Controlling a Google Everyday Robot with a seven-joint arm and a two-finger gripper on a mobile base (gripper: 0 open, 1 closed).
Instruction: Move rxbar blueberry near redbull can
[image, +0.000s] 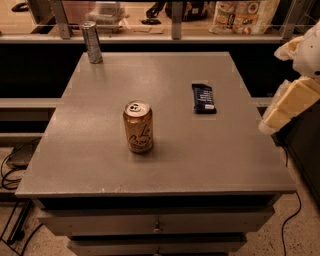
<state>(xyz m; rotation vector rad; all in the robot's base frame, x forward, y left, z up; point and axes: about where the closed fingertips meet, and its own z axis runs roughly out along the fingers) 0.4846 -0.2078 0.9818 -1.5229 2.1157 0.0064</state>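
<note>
Nearest the camera, the grey table (225, 165) ends in a straight front edge with a drawer (157, 222) below it, and dark cables (9, 172) lie on the floor off its left side. The front strip of the tabletop is bare from corner to corner. A little further in, left of centre, a gold can (138, 126) stands upright with open surface all around it. Level with that can but beyond the table's right edge, the gripper (280, 112) hangs in the air as a pale, slanted block, touching nothing and holding nothing; whether it is apart or together cannot be told from this angle. Further back, on the right half of the top, the rxbar blueberry (203, 97) lies flat with its long side running front to back, well inside the right edge and apart from the gold can. A wide bare stretch of tabletop separates it from the redbull can (91, 42), which stands upright at the far left corner, close to the back edge. Behind the table runs a railed shelf (175, 37) with packages on it.
</note>
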